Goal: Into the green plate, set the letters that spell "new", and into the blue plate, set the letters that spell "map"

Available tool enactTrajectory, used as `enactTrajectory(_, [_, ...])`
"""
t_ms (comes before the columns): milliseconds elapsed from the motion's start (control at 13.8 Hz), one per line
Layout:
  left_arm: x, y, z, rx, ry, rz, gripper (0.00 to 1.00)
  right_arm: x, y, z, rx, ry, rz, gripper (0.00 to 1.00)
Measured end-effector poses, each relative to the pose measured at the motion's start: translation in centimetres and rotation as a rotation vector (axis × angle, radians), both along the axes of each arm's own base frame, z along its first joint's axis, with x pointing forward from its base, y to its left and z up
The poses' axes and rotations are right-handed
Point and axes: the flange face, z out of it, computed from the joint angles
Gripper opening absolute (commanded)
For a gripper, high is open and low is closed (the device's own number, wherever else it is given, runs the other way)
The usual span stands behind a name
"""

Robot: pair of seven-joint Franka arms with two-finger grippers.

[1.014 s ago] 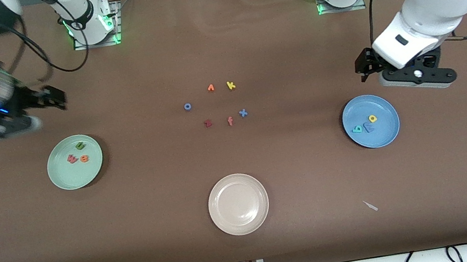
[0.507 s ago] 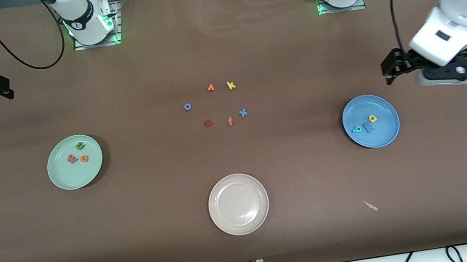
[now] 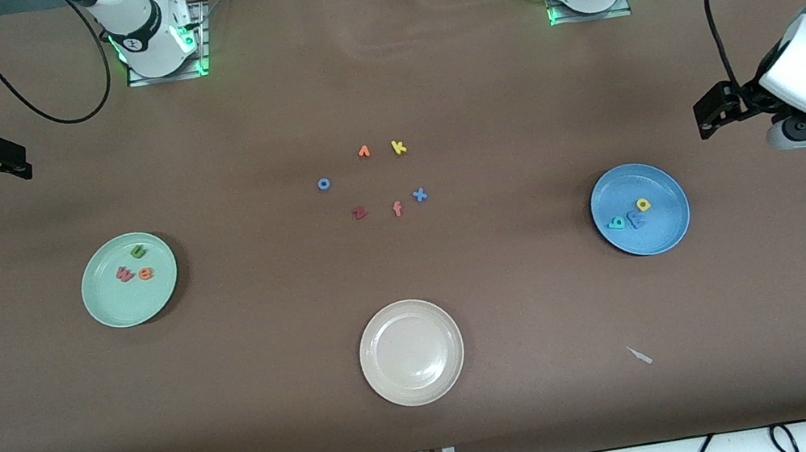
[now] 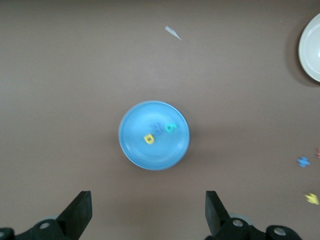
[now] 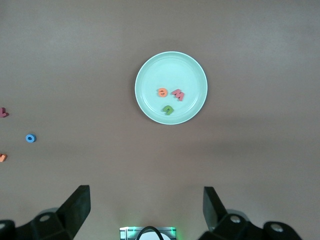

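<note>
A brown table (image 3: 418, 313) fills the frame, cables trailing along its lower edge. At middle left of the front view sits the green plate (image 3: 114, 307), holding the green n (image 3: 138, 251), salmon-red w (image 3: 124, 273) and orange e (image 3: 146, 273). At middle right, the blue plate (image 3: 667, 235) carries the yellow a (image 3: 642, 204), teal-green p (image 3: 617, 223) and periwinkle-blue m (image 3: 637, 220). A beige-white plate (image 3: 395, 374) lies at lower centre, with six loose letters (image 3: 398, 209) scattered at mid-frame. The right gripper (image 3: 3, 158) hangs at the upper left edge, fingers spread and empty; the left gripper (image 3: 716, 112) hangs at the right edge, above the blue plate in the frame, likewise spread and empty.
</note>
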Motion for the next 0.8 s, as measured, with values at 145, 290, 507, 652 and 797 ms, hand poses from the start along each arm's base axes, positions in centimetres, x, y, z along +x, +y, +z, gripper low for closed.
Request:
enactTrajectory(145, [-0.7, 1.1, 0.6, -0.022, 0.003, 0.041, 1.0, 0.0, -0.1, 0.0, 0.0, -0.002, -0.002, 1.0])
enactTrajectory(290, [-1.7, 0.6, 0.6, -0.008, -0.043, 0.041, 1.0, 0.0, -0.1, 0.1, 0.0, -0.002, -0.002, 1.0])
enactTrajectory(507, [-4.0, 0.7, 1.3, 0.008, -0.06, 0.047, 1.0, 0.0, -0.1, 0.1, 0.0, -0.003, -0.002, 1.0])
enactTrajectory(652, [-5.2, 0.9, 2.3, 0.013, -0.041, 0.049, 1.0, 0.0, -0.2, 0.1, 0.0, -0.003, -0.004, 1.0])
enactTrajectory(797, [-5.5, 1.1, 2.3, 0.015, -0.027, 0.053, 1.0, 0.1, -0.3, 0.1, 0.0, -0.002, -0.006, 1.0])
